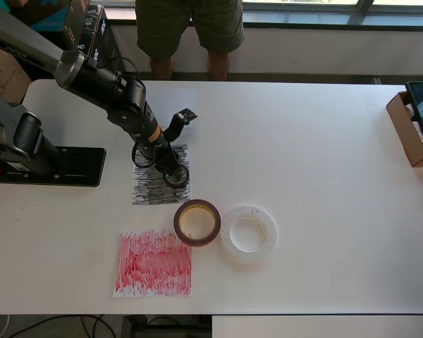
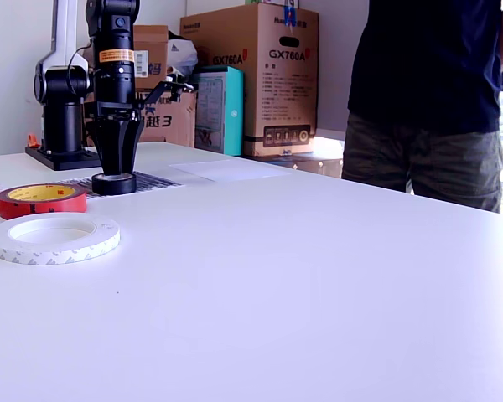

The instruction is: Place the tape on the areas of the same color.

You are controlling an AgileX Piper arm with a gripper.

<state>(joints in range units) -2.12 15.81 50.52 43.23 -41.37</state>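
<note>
My gripper reaches down onto the scribbled black patch; it also shows in the exterior view. Its fingers are opening around the small black tape roll, which rests on that patch. The maroon roll with its yellowish core lies on the bare table, touching the large translucent white roll. Both rolls show in the exterior view, maroon and white. The scribbled red patch lies bare near the front edge. A plain white patch lies beyond the black one.
The arm's black base plate sits at the overhead view's left. A person stands at the table's far edge. A brown box sits at the right edge. Cardboard boxes stand behind the table.
</note>
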